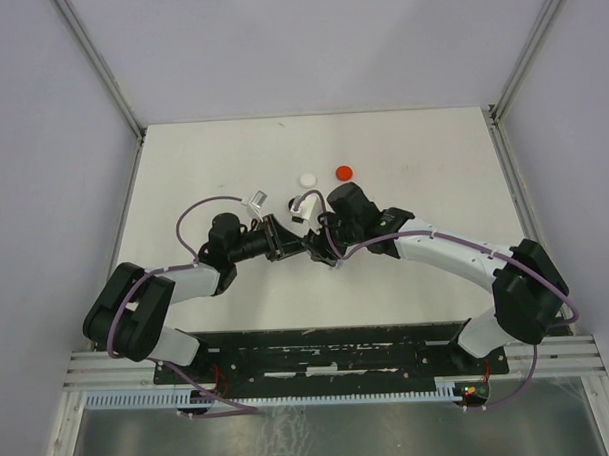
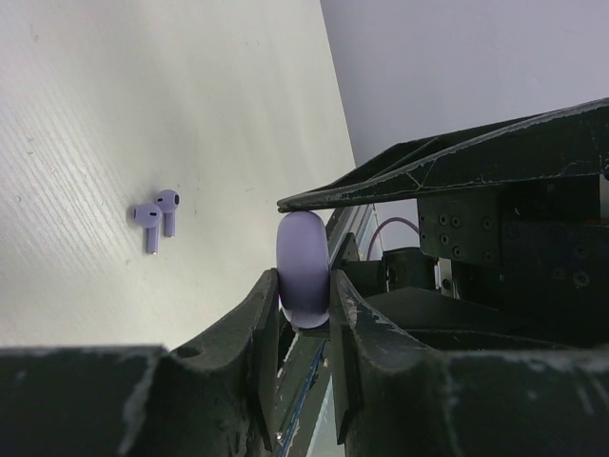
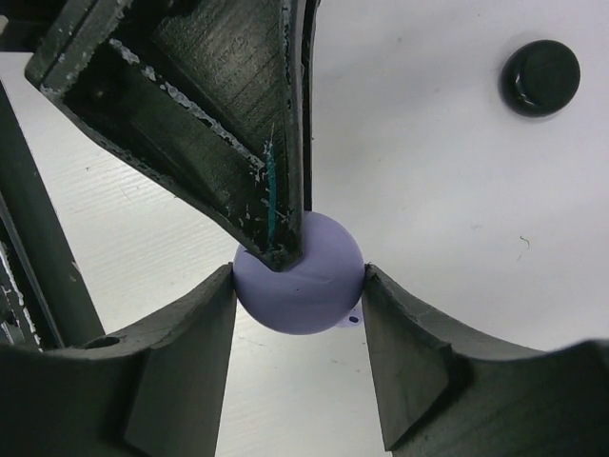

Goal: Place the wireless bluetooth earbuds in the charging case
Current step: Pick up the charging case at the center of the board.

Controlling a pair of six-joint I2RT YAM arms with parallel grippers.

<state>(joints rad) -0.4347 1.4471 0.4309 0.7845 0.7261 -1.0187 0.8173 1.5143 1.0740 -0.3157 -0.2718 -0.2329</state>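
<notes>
A round lavender charging case [image 3: 304, 281] is held above the table between both grippers; it looks closed. In the left wrist view the case [image 2: 303, 267] stands edge-on. My left gripper [image 2: 304, 290] is shut on its flat faces. My right gripper [image 3: 300, 286] is opening at its rim, a finger on either side, with a left finger [image 3: 271, 209] lying across its top. Two lavender earbuds [image 2: 157, 214] lie side by side on the table, apart from both grippers. In the top view the grippers meet at mid-table, left [image 1: 290, 240] and right [image 1: 323, 245], and hide the case.
A white disc [image 1: 308, 179] and a red disc [image 1: 344, 172] lie on the white table [image 1: 432, 163] behind the grippers. A black disc [image 3: 540, 76] lies beyond the right gripper. Small pale items [image 1: 256, 202] lie near the left gripper. Walls enclose the table.
</notes>
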